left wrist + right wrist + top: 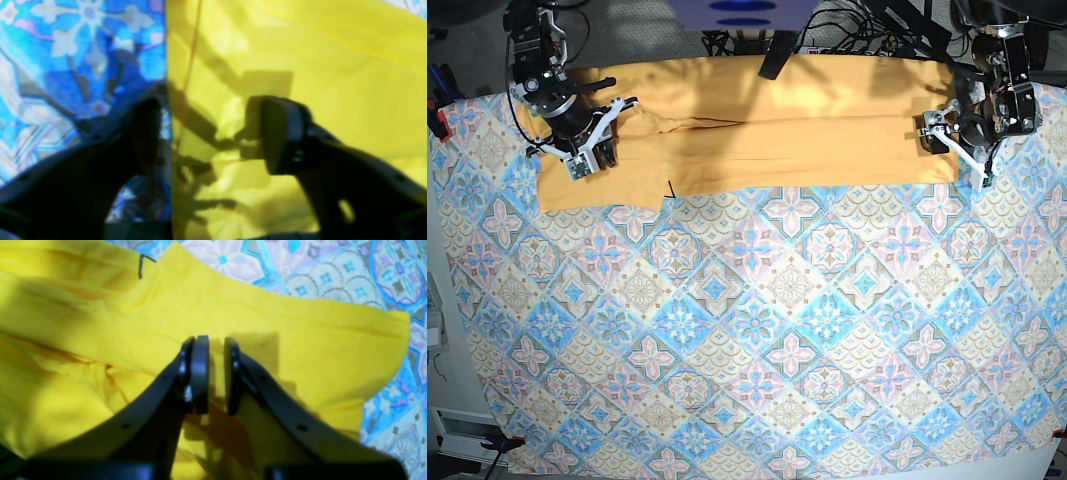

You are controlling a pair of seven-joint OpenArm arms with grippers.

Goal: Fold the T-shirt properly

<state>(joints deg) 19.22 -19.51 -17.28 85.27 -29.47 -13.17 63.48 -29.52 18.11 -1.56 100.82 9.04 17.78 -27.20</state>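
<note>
1. We saw the T-shirt [757, 140] lying as a long folded band along the far edge of the tabletop, on the patterned tablecloth [757, 340].
2. Our left claw [213, 136] stood released, jaws wide, straddling the shirt's straight edge.
3. Our right claw [216, 373] hovered over the shirt's other end, jaws nearly together; whether it pinched cloth, we could not tell.

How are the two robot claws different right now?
The left gripper has its jaws wide apart, straddling the T-shirt edge, one jaw over the tablecloth. The right gripper has its jaws close together, entirely over yellow cloth. The left is at the shirt's straight end, the right at the rumpled end. Both are black and sit above the shirt.
</note>
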